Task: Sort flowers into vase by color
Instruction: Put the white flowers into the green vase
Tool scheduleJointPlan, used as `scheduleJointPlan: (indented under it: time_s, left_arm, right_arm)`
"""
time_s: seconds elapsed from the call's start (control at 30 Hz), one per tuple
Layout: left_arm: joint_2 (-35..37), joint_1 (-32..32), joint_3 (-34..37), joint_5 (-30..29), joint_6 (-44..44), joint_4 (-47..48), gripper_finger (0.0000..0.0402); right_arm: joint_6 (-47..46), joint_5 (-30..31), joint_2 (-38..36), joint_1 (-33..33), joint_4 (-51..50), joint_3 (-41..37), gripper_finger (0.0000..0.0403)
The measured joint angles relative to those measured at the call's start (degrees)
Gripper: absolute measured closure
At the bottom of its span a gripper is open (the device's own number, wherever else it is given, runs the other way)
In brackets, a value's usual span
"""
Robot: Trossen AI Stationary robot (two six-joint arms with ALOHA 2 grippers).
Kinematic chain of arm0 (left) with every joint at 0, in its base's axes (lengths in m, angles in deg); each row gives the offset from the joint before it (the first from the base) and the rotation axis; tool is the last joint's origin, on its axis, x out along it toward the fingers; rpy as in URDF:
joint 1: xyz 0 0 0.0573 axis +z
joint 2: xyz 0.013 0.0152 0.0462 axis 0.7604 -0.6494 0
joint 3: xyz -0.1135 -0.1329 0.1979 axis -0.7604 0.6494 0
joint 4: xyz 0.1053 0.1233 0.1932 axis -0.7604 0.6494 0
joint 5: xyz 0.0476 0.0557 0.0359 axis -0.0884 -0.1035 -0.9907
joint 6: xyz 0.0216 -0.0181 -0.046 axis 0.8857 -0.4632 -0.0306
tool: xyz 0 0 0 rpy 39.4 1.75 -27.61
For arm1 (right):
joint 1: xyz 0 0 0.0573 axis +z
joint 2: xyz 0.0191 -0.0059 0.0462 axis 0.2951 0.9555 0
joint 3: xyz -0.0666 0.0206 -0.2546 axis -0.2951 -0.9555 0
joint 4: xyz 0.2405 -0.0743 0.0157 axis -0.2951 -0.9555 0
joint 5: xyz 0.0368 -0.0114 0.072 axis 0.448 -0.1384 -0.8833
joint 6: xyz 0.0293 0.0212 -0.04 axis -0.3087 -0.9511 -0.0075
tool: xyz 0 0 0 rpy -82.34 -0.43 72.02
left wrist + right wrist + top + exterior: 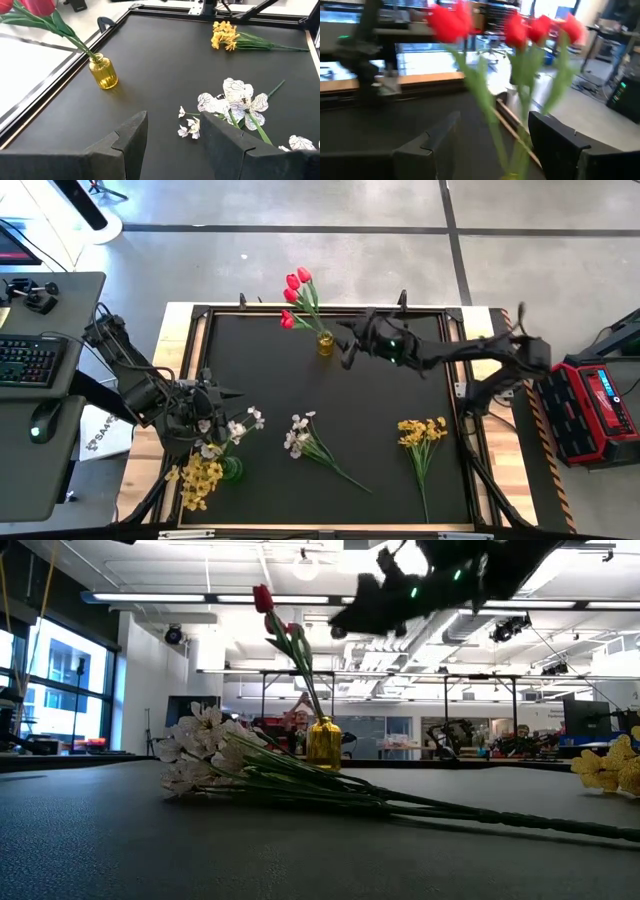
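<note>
**A:** What does the work surface look like, starting at the left?

**B:** A black mat (380,405) in a wooden frame, on a grey floor. Beside its left edge stands a desk with a keyboard (28,358) and a mouse (40,423). The low view looks into a bright hall with ceiling lights and benches.

**A:** And the left arm?

**B:** The left gripper (218,393) sits over the mat's left side, fingers (122,145) spread apart with nothing between them. Just beside it a green vase (232,470) holds yellow blossoms (200,478) and white blossoms (232,427).

**A:** Further right?

**B:** A loose white spray (299,434) lies flat mid-mat, its green stem pointing toward the near-right. Near the far edge, an amber glass vase (325,343) stands upright with red tulips (295,295) leaning out toward the far-left.

**A:** The right arm?

**B:** The right gripper (352,343) hangs above the mat just beside that amber vase, jaws parted and empty. A yellow bunch (421,432) lies loose toward the near-right. A red case (592,408) sits off the mat's right side.
</note>
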Motion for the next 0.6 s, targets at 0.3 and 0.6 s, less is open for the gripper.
scheduleJointPlan:
  time_s: [0.3,0.6]
  left_arm:
    - [-4.42,-0.01,-0.02,-3.06,-0.53,-0.02,0.0232]
    - [-3.72,-0.5,0.01,-14.86,8.16,-12.51,0.0232]
  right_arm:
    - [1.64,17.26,-4.06,21.16,-7.44,0.0,0.0183]
    - [-7.73,28.29,-1.28,33.36,-13.47,0.0,0.0183]
